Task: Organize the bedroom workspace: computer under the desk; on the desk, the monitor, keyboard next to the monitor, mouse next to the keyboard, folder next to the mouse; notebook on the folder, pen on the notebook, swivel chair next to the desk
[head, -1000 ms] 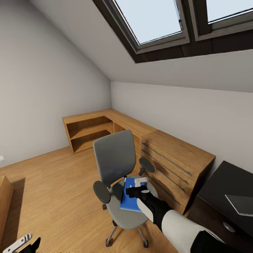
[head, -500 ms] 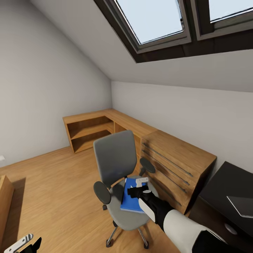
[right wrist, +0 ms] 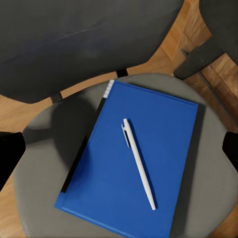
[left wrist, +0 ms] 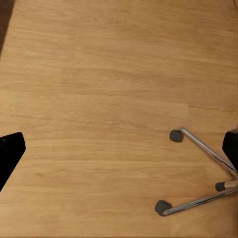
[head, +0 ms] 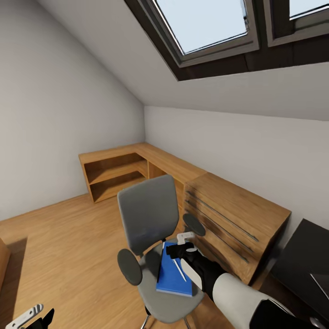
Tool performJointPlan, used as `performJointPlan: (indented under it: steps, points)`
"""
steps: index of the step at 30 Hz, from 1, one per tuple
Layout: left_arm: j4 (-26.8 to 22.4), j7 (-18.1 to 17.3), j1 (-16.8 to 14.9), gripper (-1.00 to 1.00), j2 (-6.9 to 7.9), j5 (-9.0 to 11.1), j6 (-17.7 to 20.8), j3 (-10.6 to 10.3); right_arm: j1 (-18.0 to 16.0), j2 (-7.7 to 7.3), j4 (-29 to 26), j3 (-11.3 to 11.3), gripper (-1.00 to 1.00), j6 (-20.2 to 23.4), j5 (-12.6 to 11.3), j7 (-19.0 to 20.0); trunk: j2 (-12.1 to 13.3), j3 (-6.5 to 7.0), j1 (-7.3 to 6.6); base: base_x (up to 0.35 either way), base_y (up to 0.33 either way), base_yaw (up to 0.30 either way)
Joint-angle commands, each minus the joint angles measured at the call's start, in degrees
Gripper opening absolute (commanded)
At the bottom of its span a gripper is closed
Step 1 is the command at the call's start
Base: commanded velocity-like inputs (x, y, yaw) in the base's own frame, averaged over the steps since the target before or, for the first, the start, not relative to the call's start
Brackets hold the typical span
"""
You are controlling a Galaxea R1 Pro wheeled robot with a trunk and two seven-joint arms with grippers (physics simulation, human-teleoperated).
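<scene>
The right pincer (head: 185, 242) is held above the seat of the swivel chair (head: 148, 214), with nothing between its jaws. In the right wrist view its two dark fingertips (right wrist: 10, 153) are seen at the opposite edges of the picture, well apart, so the pincer is spread wide. Directly beneath it the blue folder (right wrist: 134, 158) lies flat on the grey seat, and the white pen (right wrist: 139, 163) rests on top of the folder, roughly midway between the fingertips and touched by neither. A dark edge is seen along one side of the folder; whether this is the notebook cannot be told.

Beyond the right pincer stands the chair's grey backrest, with a black armrest (head: 129, 266) to either side. To its right a light wooden chest (head: 233, 214) is placed against the wall, and past that a corner of the black worktop (head: 306, 251) is visible.

The left pincer (head: 32, 317) is held low over the wooden floor (left wrist: 109, 99), well apart from the chair's seat. Its dark fingertips (left wrist: 9, 151) are likewise spread wide with nothing gripped, and the chair's chrome base (left wrist: 203, 173) with its casters is seen ahead of it.
</scene>
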Motion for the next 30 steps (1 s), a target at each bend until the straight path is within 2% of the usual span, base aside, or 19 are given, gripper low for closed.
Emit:
performJointPlan:
  steps: [1, 7, 12, 13, 14, 15, 16, 17, 19, 20, 22, 24, 26, 27, 30]
  points:
    - [-0.15, -0.25, 0.02, 1.00, 0.00, 0.62, 0.42, 0.13, -0.07, 0.00, 0.49, 0.49, 1.00, 0.32, -0.37, -0.41, -0.05, -0.07, 0.02, 0.028, 0.000, 0.000]
    - [-1.23, -0.10, 0.02, 1.00, 0.07, 0.78, 0.70, 0.27, -0.08, 0.01, 0.77, 0.49, 1.00, 0.36, -0.30, -0.39, -0.05, -0.07, 0.02, 0.011, 0.000, 0.000]
    - [-3.00, 0.21, 0.02, 1.00, 0.12, 0.87, 1.93, -0.07, -0.09, 0.01, 0.74, 0.49, 1.00, 0.36, -0.29, -0.45, -2.06, -0.96, 1.12, 0.000, 0.000, 0.000]
    - [-6.52, 0.39, 0.02, 1.00, 0.06, 0.90, 4.35, -0.12, -0.11, 0.01, 0.74, 0.49, 1.00, 0.39, -0.26, -0.46, -2.46, -1.14, 1.34, 0.000, 0.000, 0.000]
    - [-7.86, 0.48, 0.02, 1.00, 0.05, 0.91, 5.51, -0.13, -0.12, 0.01, 0.73, 0.49, 1.00, 0.41, -0.25, -0.46, -2.86, -1.32, 1.56, 0.000, 0.000, 0.000]
    - [-10.96, 0.70, 0.02, 1.00, 0.01, 0.92, 8.72, -0.14, -0.12, 0.01, 0.73, 0.49, 1.00, 0.52, -0.23, -0.47, -3.26, -1.50, 1.78, 0.000, 0.000, 0.000]
    - [-14.41, 1.03, 0.02, 1.00, 0.00, 0.95, 12.59, -0.15, -0.10, 0.01, 0.73, 0.52, 1.00, 0.62, -0.19, -0.47, -3.66, -1.68, 2.00, 0.000, 0.000, 0.000]
    - [-19.45, 2.07, 0.02, 1.00, 0.00, 1.08, 18.70, -0.13, -0.08, 0.01, 0.73, 0.55, 1.00, 0.77, -0.15, -0.47, -4.06, -1.86, 2.22, 0.000, 0.000, 0.000]
    - [-23.06, 3.66, -0.02, 1.00, -0.03, 1.79, 24.07, -0.14, -0.07, 0.01, 0.73, 0.56, 1.00, 0.87, -0.13, -0.47, -4.87, -2.22, 2.66, 0.000, 0.000, 0.000]
    - [-23.89, 4.25, -0.10, 1.00, -0.06, 2.25, 25.54, -0.14, -0.07, 0.01, 0.73, 0.57, 1.00, 0.89, -0.13, -0.47, -5.27, -2.40, 2.88, 0.000, 0.000, 0.000]
    - [-25.83, 6.88, -1.90, 1.00, -0.12, 5.28, 30.06, -0.21, -0.08, 0.01, 0.73, 0.56, 1.00, 0.94, -0.12, -0.47, -6.07, -2.76, 3.32, 0.000, 0.000, 0.000]
    - [-26.27, 8.60, -3.42, 1.00, -0.15, 7.31, 31.90, -0.23, -0.09, 0.01, 0.73, 0.55, 1.00, 0.96, -0.12, -0.47, -6.87, -3.12, 3.75, 0.000, 0.000, 0.000]
    - [-26.75, 16.01, -6.96, 1.00, -0.30, 13.24, 37.05, -0.31, -0.10, 0.01, 0.73, 0.51, 1.00, 0.97, -0.11, -0.47, -7.67, -3.48, 4.19, 0.000, 0.000, 0.000]
    - [-26.82, 19.36, -7.70, 1.00, -0.58, 15.49, 38.27, -0.52, -0.10, 0.01, 0.73, 0.51, 1.00, 0.98, -0.11, -0.47, -8.07, -3.66, 4.41, 0.000, 0.000, 0.000]
    - [-26.26, 22.29, -8.23, 1.00, -2.07, 17.08, 38.50, -1.01, -0.08, 0.01, 0.73, 0.50, 1.00, 0.98, -0.11, -0.47, -9.28, -4.19, 5.07, 0.000, 0.000, 0.000]
